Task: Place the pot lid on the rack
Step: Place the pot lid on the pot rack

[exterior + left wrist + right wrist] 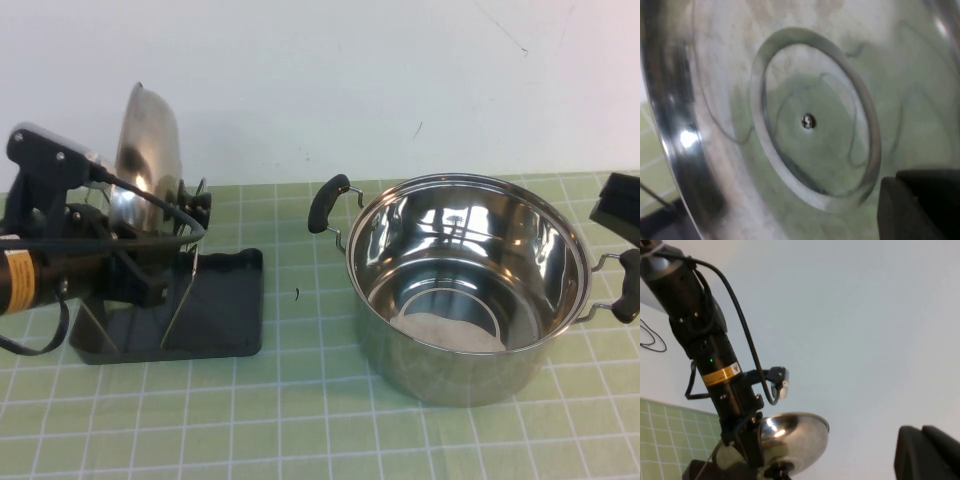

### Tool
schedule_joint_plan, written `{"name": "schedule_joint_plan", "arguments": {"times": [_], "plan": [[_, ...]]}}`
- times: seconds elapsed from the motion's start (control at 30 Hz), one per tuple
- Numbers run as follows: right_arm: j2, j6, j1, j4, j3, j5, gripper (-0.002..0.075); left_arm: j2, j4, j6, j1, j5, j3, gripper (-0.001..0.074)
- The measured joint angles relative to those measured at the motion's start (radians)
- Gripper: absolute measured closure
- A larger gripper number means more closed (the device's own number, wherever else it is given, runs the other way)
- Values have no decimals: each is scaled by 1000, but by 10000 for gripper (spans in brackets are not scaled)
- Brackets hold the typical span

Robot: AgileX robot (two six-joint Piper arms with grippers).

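The pot lid (148, 140), shiny domed steel, is held on edge by my left gripper over the rack (215, 310), a black tray at the left of the table. Its black knob (197, 205) faces right, toward the pot. My left gripper (140, 265) is closed on the lid from its hollow side, over the rack. In the left wrist view the lid's underside (790, 100) with its centre screw fills the frame. In the right wrist view the lid (795, 437) shows with the left arm beside it. My right gripper (620, 210) sits at the table's right edge, away from both.
A deep steel pot (465, 290) with two black handles stands open at centre right on the green checked mat. A white wall runs behind the table. A strip of mat lies between rack and pot.
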Motion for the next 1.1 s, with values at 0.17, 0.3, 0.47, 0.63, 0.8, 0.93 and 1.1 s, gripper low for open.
{"name": "schedule_joint_plan", "arguments": {"times": [0.17, 0.3, 0.47, 0.63, 0.8, 0.93, 1.1], "plan": [[0, 4, 0, 0, 0, -9, 727, 49, 0, 37, 0, -46, 0, 644], [0, 9, 0, 0, 0, -14, 727, 75, 0, 49, 0, -34, 0, 644], [0, 17, 0, 0, 0, -14, 727, 79, -7, 59, 0, -22, 0, 523], [0, 19, 0, 0, 0, -15, 727, 78, -12, 31, 0, 23, 0, 245], [0, 23, 0, 0, 0, -15, 727, 16, -14, 18, 0, 108, 0, 199], [0, 23, 0, 0, 0, -15, 727, -76, -16, 29, 0, 207, 0, 199], [0, 21, 0, 0, 0, 71, 727, -216, -19, 45, 0, 268, 0, 283]]}}
